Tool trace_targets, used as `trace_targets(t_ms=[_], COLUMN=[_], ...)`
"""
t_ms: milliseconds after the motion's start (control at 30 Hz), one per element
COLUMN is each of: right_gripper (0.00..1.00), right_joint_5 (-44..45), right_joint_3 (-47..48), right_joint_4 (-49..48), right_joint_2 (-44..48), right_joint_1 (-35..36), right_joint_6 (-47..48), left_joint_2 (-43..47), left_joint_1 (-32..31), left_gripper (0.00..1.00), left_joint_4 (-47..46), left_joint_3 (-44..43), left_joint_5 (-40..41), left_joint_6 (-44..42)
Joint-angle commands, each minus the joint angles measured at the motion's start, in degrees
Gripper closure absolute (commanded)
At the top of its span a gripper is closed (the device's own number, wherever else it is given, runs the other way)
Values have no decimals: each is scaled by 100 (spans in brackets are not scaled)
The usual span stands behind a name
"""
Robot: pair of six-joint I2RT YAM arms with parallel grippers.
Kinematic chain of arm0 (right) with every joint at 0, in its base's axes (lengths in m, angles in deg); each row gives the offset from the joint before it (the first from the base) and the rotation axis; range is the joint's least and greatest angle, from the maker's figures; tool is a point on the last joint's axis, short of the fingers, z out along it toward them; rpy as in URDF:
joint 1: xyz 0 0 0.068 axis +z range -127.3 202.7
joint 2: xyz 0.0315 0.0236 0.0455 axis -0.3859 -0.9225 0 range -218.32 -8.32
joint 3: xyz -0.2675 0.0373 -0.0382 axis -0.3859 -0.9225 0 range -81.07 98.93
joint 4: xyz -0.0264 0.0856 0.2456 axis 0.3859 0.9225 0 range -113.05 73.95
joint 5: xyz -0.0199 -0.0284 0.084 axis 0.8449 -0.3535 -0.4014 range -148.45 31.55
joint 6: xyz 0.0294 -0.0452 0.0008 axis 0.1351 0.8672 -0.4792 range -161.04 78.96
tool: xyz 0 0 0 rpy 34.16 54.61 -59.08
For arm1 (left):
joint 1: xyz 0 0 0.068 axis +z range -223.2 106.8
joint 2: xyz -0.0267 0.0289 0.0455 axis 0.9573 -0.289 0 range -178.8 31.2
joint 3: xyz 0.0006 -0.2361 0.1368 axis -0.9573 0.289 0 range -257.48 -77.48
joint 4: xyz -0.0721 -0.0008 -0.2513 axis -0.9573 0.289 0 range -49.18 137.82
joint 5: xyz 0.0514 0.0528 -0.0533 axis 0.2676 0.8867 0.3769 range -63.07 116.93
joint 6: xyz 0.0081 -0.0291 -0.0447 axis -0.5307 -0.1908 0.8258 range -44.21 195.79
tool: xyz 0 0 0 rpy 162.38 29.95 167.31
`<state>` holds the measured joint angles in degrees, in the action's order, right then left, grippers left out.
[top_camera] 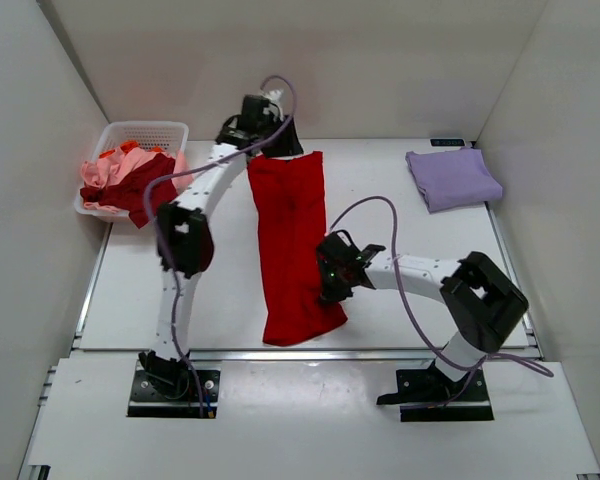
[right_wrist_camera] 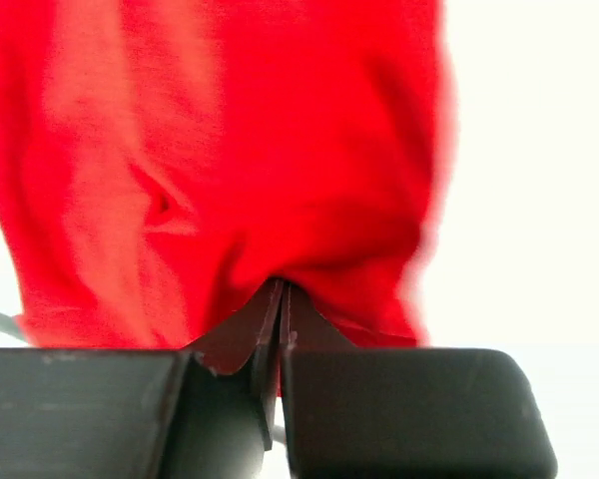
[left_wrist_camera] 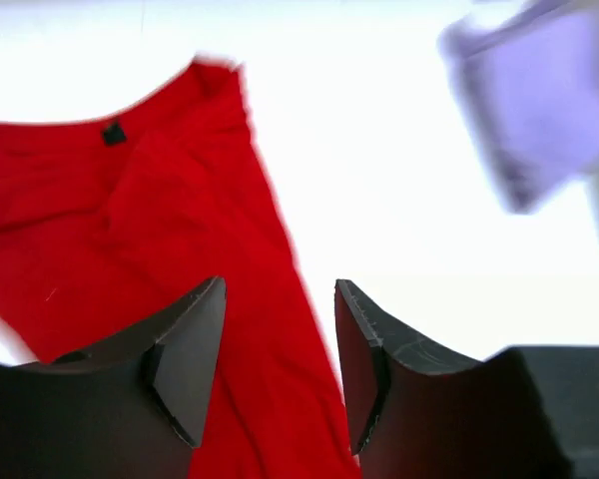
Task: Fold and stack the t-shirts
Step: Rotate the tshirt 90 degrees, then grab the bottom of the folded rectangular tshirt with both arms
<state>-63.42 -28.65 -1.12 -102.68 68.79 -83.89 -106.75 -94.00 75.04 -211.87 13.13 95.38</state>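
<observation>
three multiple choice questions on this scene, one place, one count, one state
1. Where on the table is the lavender t-shirt? A near left corner B far right corner C centre
2. How many t-shirts lie outside the basket? A one B two C four
3. The left gripper is: A open B shut on cloth C shut on the basket rim
Answers: 1 B, it lies folded by the far right wall. 2 B, the red t-shirt and the lavender one. 3 A, its jaws stand apart with nothing between.
</observation>
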Motion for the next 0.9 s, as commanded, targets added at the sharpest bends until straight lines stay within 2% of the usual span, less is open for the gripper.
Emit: trace_targets(t_ms=[0,67,100,133,167,233,267,367,467,567,733,867], right_gripper=[100,97,94,86,82,70,69,60,55,54,51,51], right_joint_5=[1033,937,902,858,805,622,351,-116,-302,-477,-733,-698], right_joint_3=[-249,-652,-768,-960,-1101,-1208,-1208,-1287,-1287,-1383,-1508,-1533], right_joint_4=[321,-21,-144,-302,-347,-321,-260,-137,-76,-31,-181,-145], right_joint_2=[707,1304,1411,1682,1885,2000,1975,1922,1852,1799,1721,1667], right_joint_1=[-21,-38,-143,-152,-257,-564,-644,-855,-742,-575,-478,-407], right_joint_6=[479,471,514,541,567,716,751,980,954,778,585,515], left_joint_2=[2349,3383,3685,4192,4685,5231,5495,5936,6244,6500,6605,6772], left_joint_1=[269,226,112,15,-168,-590,-670,-1144,-1453,-1681,-1805,-1927], left_gripper=[41,41,41,41,40,40,40,39,37,30,29,28], left_joint_4=[-767,-645,-540,-556,-556,-452,-434,-372,-336,-416,-267,-670], left_joint_3=[1136,2150,2945,3823,4250,5776,6497,7836,8725,9227,9501,9888], left_joint_5=[-421,-309,-220,-19,139,246,281,561,677,694,739,501], left_joint_6=[167,36,-43,-148,-201,-219,-167,0,403,896,1309,1836])
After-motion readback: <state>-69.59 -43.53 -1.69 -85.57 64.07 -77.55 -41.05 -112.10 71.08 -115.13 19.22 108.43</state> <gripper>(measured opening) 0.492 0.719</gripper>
